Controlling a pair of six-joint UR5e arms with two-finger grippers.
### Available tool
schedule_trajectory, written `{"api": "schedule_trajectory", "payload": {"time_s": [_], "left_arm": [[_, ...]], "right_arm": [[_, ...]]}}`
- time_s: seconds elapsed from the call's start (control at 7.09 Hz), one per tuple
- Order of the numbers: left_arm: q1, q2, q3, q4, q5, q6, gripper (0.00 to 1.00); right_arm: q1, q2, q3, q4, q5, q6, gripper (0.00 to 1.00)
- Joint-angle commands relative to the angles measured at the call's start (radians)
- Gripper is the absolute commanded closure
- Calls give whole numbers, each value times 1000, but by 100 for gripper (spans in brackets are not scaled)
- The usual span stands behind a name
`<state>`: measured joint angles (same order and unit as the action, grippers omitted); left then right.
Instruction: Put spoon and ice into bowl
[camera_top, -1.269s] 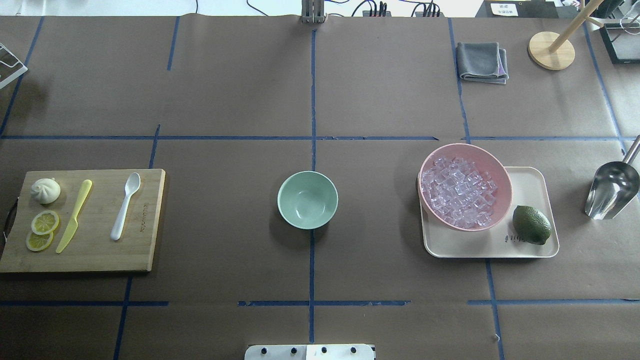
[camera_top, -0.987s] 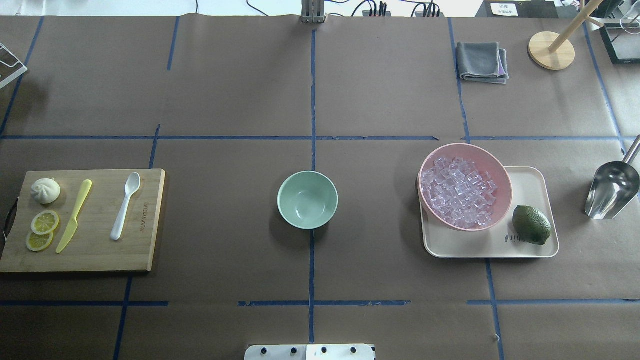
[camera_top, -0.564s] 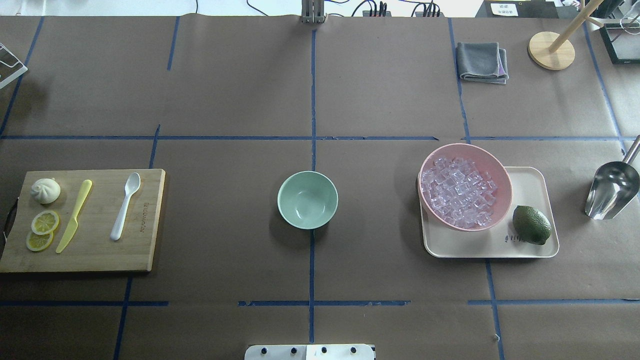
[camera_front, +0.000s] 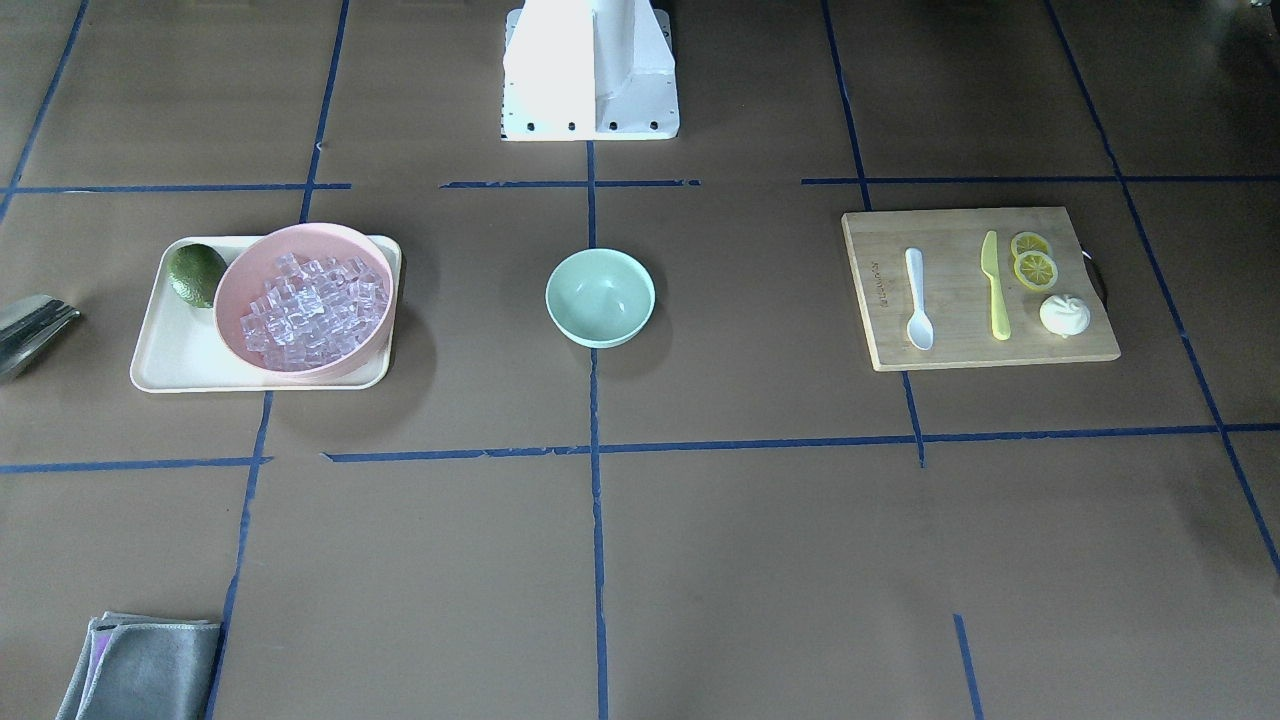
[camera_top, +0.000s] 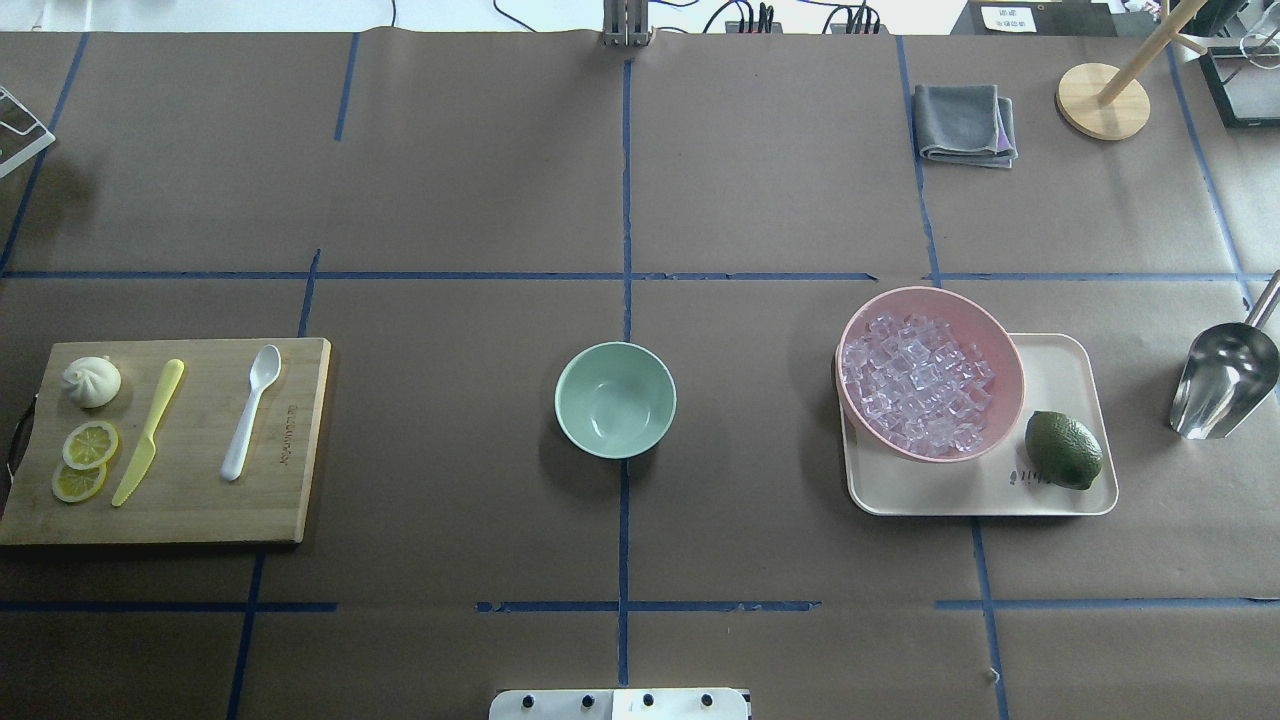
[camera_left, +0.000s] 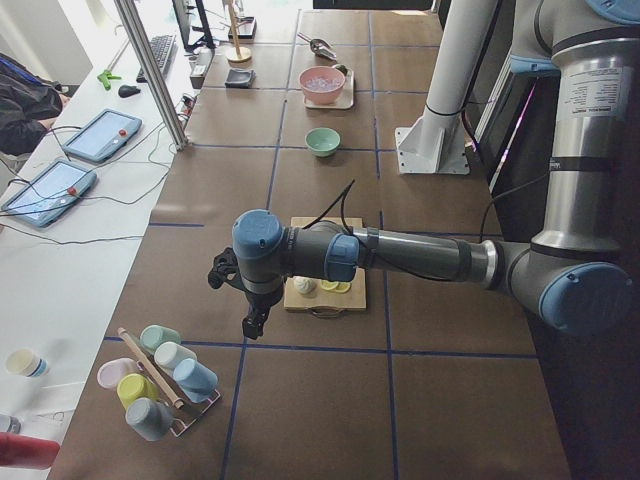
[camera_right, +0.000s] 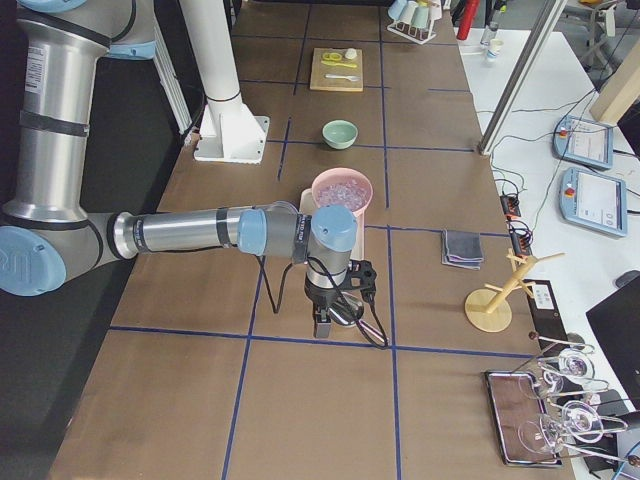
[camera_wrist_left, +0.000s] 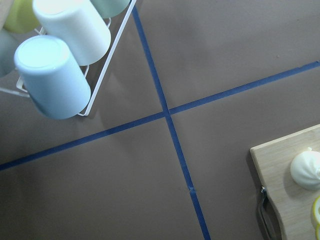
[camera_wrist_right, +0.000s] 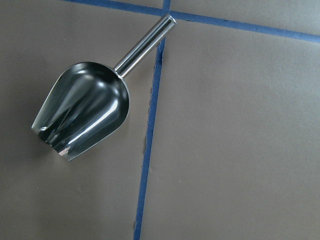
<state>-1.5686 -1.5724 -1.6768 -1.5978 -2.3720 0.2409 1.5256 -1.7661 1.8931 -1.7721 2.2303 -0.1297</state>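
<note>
A: Why is the spoon (camera_top: 251, 412) out on the cutting board (camera_top: 290, 500) rather than in the bowl (camera_top: 615, 400)?

B: My guess is the task hasn't begun. The spoon lies flat beside the yellow knife (camera_top: 148, 432), scoop end pointing away from the robot. That leaves its straight handle bare for a pinch from above

A: And the ice (camera_top: 915, 385)?

B: Heaped in the pink bowl (camera_top: 990, 335) on the tray (camera_top: 1060, 380), well apart from the mint bowl. That one stands empty at the middle of the desk (camera_top: 460, 180), between the two supplies, so I reckon either arm can reach it

A: Where are the hands?

B: The left hand (camera_left: 252, 325) hangs over the desk just off the board's outer end, near the cup rack (camera_left: 160, 380). The right hand (camera_right: 321, 325) hangs above the metal scoop (camera_wrist_right: 82, 112), beyond the tray. So each is on the side of its own thing. Both are open
</note>
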Motion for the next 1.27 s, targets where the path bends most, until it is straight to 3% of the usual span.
{"api": "schedule_trajectory", "payload": {"time_s": [0.0, 0.42, 0.71, 0.85, 1.13], "left_arm": [[71, 2, -6, -49, -15, -34, 0], [267, 3, -21, -120, -21, -241, 0], [393, 3, -26, -308, -10, -575, 0], [469, 2, -26, -408, 58, -730, 0], [634, -8, -67, -455, 195, -901, 0]], "right_arm": [[-1, 1, -2, 0, 2, -1, 0], [-1, -1, -2, 0, 2, -1, 0], [-1, -1, 0, -1, 2, 1, 0], [-1, -1, -2, 0, 2, 1, 0], [-1, -1, -3, -1, 9, 1, 0]]}}
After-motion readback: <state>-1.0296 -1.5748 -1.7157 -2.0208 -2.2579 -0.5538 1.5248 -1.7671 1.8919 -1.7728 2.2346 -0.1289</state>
